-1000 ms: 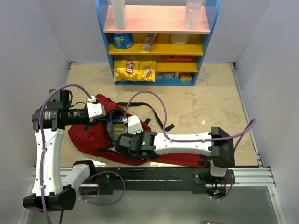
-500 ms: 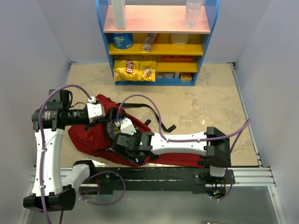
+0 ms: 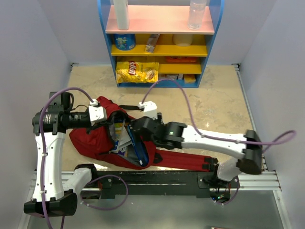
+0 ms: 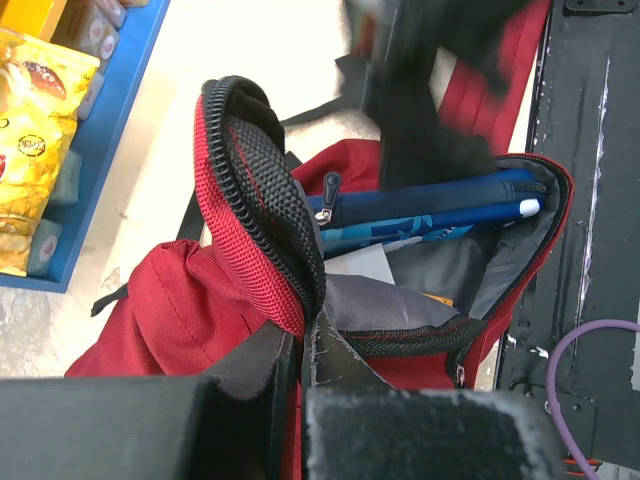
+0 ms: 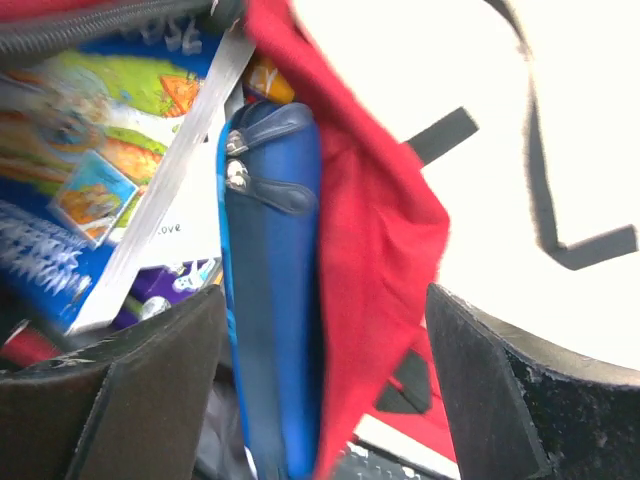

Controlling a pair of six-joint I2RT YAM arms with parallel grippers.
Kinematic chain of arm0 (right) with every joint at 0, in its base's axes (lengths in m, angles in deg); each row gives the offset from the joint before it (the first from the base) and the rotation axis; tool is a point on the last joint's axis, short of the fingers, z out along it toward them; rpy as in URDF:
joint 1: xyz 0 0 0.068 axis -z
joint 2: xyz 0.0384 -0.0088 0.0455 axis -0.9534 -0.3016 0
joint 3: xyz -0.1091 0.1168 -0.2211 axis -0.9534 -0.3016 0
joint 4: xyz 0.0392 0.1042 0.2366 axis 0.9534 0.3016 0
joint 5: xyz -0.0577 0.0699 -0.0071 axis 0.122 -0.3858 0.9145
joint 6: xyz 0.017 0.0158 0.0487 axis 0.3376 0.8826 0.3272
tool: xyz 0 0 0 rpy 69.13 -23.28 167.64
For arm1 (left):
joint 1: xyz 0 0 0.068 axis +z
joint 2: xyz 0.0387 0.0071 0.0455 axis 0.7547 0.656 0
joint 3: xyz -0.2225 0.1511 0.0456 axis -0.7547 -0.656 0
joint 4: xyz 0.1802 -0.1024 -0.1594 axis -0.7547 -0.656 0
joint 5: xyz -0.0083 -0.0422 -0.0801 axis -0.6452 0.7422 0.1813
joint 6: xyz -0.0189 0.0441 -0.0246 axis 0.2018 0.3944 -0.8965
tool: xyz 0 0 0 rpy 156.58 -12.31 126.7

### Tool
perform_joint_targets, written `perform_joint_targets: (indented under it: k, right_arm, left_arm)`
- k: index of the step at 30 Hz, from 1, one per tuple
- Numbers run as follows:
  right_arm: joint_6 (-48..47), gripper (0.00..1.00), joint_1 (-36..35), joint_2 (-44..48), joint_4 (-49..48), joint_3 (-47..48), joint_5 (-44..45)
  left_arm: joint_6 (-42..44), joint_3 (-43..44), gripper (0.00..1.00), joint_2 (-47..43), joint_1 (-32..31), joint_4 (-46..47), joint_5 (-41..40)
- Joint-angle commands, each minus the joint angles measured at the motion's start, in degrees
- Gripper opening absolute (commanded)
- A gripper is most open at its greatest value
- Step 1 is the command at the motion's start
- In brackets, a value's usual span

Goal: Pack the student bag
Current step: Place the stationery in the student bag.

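The student bag (image 3: 90,140) lies on its side on the beige table (image 3: 209,100), near the front edge between the two arms, with its zippered mouth open toward the right arm. The left gripper (image 3: 108,120) is clamped tight on the upper rim of that mouth; the left wrist view shows its fingers (image 4: 255,370) pinching the black zipper edge and red fabric, holding the flap lifted so the grey lining shows. Inside the bag (image 4: 180,310) a blue pencil case (image 4: 430,200) stands on edge along the far side of the opening, with papers and book covers tucked beside it. The right gripper (image 3: 135,126) hangs at the mouth of the bag with its fingers spread wide and nothing gripped between them. In the right wrist view, the gripper (image 5: 325,300) straddles the pencil case (image 5: 275,300), neither finger touching it; a colourful picture book (image 5: 90,130) lies just left of the case, and the bag's red wall (image 5: 370,220) rises on its right. A black webbing strap (image 5: 595,245) trails over the table beyond. At the far edge of the table stands a blue shelf unit (image 3: 162,47), with a yellow chips bag (image 3: 138,71) on its lowest shelf.
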Motion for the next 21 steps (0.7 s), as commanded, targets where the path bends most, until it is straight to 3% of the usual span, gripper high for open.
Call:
perform_joint_targets:
  k: [1, 5, 14, 21]
  right_arm:
    - [-0.2, 0.83, 3.5, 11.3, -4.6, -7.0, 1.4]
    - [-1.6, 0.78, 4.5, 11.3, -3.1, -10.7, -1.4]
    - [-0.4, 0.65, 3.3, 12.6, -12.5, -20.9, -14.5]
    - [1.8, 0.59, 2.6, 8.1, -15.6, -21.1, -17.5]
  left_arm:
    - [1.2, 4.9, 0.00, -1.6, -0.2, 4.8, 8.9]
    - [1.0, 5.4, 0.00, -1.7, -0.2, 4.8, 8.9]
    - [1.0, 4.7, 0.00, -1.4, -0.2, 4.9, 8.4]
    - [1.4, 3.8, 0.00, -1.8, -0.2, 4.9, 7.4]
